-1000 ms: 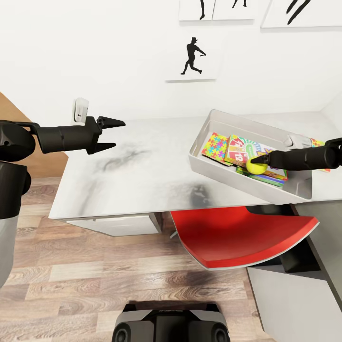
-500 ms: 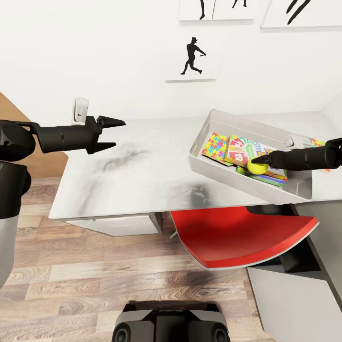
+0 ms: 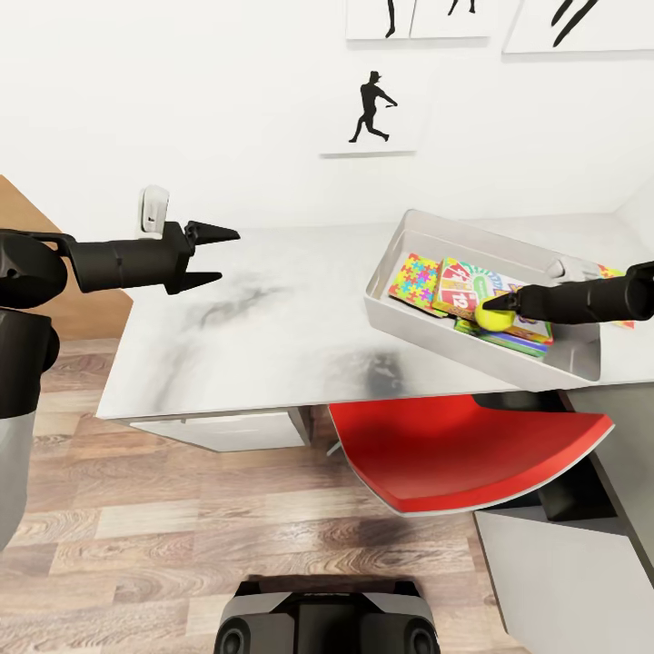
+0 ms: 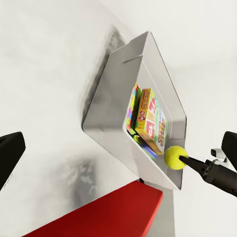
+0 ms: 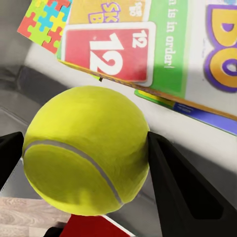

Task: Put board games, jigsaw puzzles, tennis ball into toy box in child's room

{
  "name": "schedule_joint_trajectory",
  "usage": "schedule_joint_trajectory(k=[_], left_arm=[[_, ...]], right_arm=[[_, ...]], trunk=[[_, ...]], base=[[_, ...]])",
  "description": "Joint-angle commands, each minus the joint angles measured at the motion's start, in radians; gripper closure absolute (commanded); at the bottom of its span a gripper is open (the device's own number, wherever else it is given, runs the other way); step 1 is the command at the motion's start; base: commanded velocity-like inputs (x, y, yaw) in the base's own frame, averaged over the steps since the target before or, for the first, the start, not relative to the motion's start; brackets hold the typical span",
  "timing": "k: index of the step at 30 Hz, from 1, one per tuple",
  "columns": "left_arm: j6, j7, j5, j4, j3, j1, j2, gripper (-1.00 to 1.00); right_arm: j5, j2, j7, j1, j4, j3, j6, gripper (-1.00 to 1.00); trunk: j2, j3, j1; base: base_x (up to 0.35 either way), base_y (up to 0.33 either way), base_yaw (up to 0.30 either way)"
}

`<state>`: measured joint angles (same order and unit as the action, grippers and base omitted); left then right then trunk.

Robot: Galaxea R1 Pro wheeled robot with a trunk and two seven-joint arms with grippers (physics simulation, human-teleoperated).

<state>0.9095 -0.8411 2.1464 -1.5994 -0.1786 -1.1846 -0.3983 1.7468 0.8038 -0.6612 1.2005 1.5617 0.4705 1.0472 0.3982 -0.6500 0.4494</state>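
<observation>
The light grey toy box sits on the pale table at the right. Inside lie a jigsaw puzzle and a Skip-Bo board game stacked on other flat boxes. My right gripper is shut on the yellow tennis ball, held over the box's near side. The right wrist view shows the ball pinched between both fingers, just above the Skip-Bo box. My left gripper is open and holds nothing, above the table's left part, well away from the box.
A red chair is tucked under the table below the toy box. A colourful flat item lies on the table beyond the box's right end. A lower grey desk stands at the right. A wood-plank floor lies in front.
The head view has shifted slightly. Neither arm nor the ball has visibly moved relative to the toy box.
</observation>
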Motion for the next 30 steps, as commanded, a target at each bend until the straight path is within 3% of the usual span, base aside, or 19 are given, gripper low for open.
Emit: schedule_joint_trajectory(k=[1,22,30], left_arm=[[-0.001,-0.010,0.010,0.000,-0.001,-0.001,-0.001,-1.00],[-0.001,-0.009,0.010,-0.001,0.001,-0.001,-0.001,-1.00],[-0.001,-0.009,0.010,-0.001,0.001,-0.001,-0.001,-1.00]], right_arm=[[0.013,0.001,-0.012,0.002,0.001,0.003,0.000,1.00],[0.013,0.030,-0.027,0.003,0.006,0.007,0.000,1.00],[0.012,0.056,-0.032,0.004,0.021,0.006,0.000,1.00]], trunk=[[0.002,-0.001,0.001],[0.002,-0.001,0.001],[0.002,-0.001,0.001]], base=[[0.000,0.137,0.000],[0.000,0.068,-0.004],[0.000,0.004,-0.164]])
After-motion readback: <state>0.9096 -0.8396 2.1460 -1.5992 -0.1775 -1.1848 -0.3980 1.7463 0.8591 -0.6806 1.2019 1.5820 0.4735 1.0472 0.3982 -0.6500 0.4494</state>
